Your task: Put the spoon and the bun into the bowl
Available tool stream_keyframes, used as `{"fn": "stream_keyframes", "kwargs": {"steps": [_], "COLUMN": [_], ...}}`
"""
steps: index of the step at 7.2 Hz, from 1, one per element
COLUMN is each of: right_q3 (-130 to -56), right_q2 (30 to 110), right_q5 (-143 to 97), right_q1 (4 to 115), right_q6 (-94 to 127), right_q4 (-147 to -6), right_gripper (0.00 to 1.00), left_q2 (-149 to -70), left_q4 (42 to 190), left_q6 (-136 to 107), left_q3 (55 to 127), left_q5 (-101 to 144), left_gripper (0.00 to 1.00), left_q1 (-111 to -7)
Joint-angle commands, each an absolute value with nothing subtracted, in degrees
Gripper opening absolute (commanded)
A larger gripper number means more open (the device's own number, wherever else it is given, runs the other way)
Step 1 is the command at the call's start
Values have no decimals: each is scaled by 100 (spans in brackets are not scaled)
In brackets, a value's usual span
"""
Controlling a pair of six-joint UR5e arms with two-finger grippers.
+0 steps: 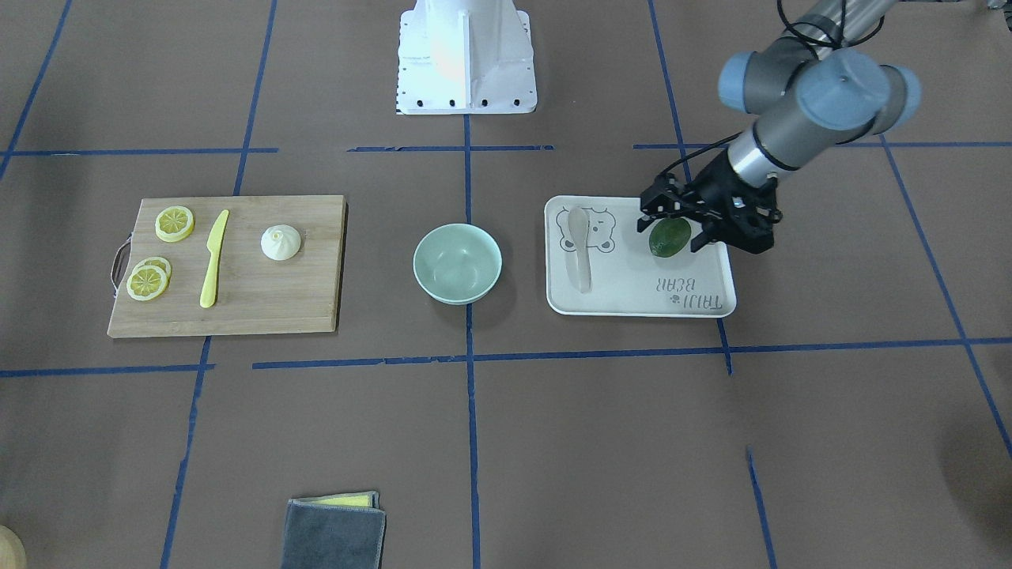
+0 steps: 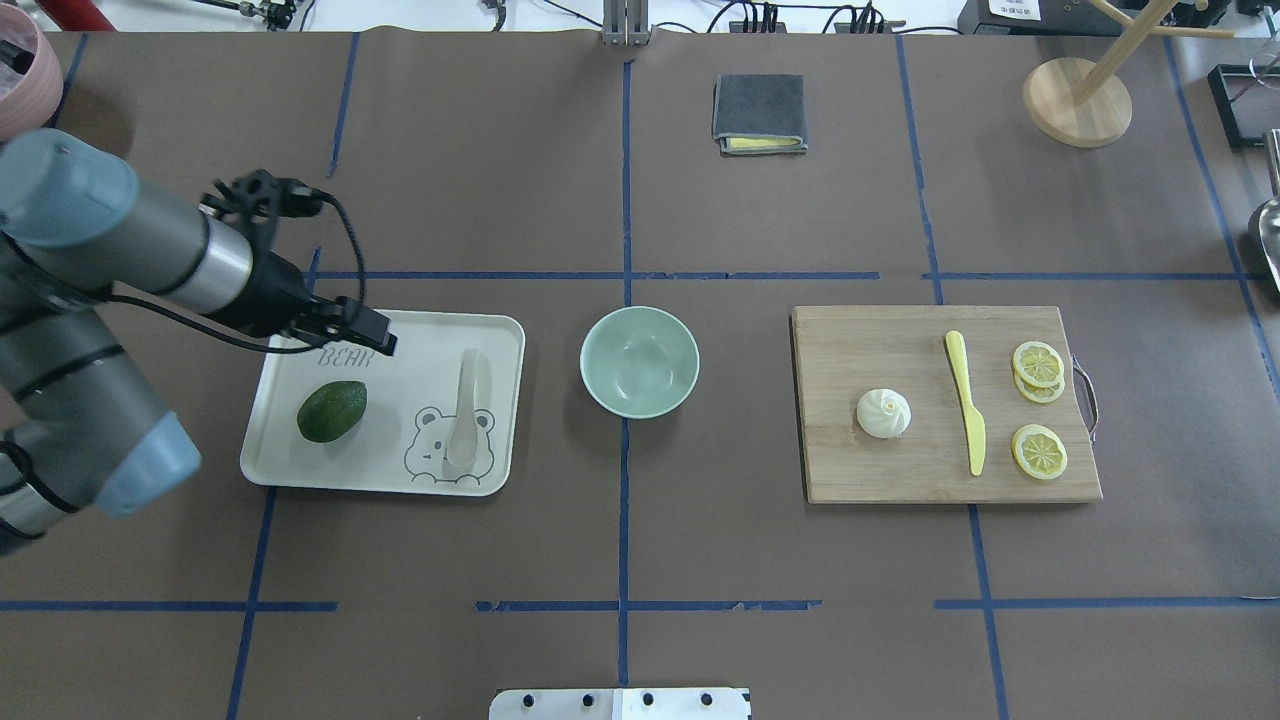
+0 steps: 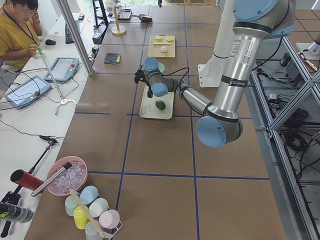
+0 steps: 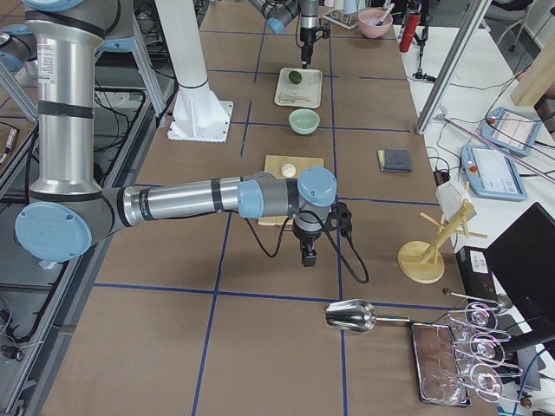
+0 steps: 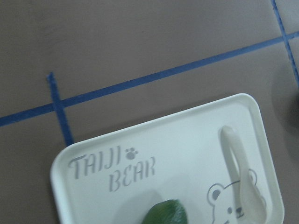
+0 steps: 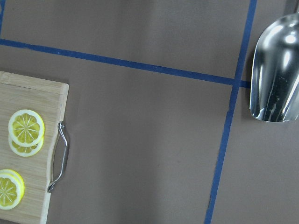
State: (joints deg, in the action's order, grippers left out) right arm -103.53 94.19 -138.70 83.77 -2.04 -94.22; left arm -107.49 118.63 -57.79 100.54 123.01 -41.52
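Note:
The pale spoon [image 1: 579,245] lies on the white bear-print tray [image 1: 632,294], beside a dark green fruit [image 1: 670,237]. The spoon also shows in the overhead view [image 2: 465,410] and the left wrist view [image 5: 240,177]. The mint-green bowl [image 2: 639,361] stands empty at the table's middle. The cream bun [image 2: 883,413] sits on the wooden cutting board [image 2: 880,480]. My left gripper [image 2: 378,335] hovers over the tray's far edge near the fruit, looks open and holds nothing. My right gripper [image 4: 308,256] hangs over bare table beyond the board; I cannot tell whether it is open.
A yellow knife [image 2: 966,400] and lemon slices [image 2: 1038,362] share the board with the bun. A folded grey cloth [image 2: 759,113] lies at the far side. A metal scoop [image 6: 275,74] lies near my right gripper. A wooden stand [image 2: 1077,100] is at the far right.

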Motion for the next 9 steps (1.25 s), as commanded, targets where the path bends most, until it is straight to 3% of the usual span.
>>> {"fn": "stream_keyframes", "kwargs": {"steps": [1, 2, 9], "right_q3": [-10353, -10345, -10134], "right_q2": [9413, 9404, 9360], "right_q5": [-13939, -13939, -13948], "right_q1": [8376, 8376, 8358], "right_q6": [-211, -211, -211], "right_q4": [-9422, -9422, -9422], "right_gripper": [100, 100, 100], "left_q2": [-11430, -11774, -11865], "left_q4": [10635, 9921, 9958], "left_q6": [-6231, -6179, -6152], "left_q3": [10011, 9976, 9624], "left_q5": [11044, 10569, 10512], "left_gripper": [100, 98, 88], "left_q1": [-3307, -3096, -3059]}}
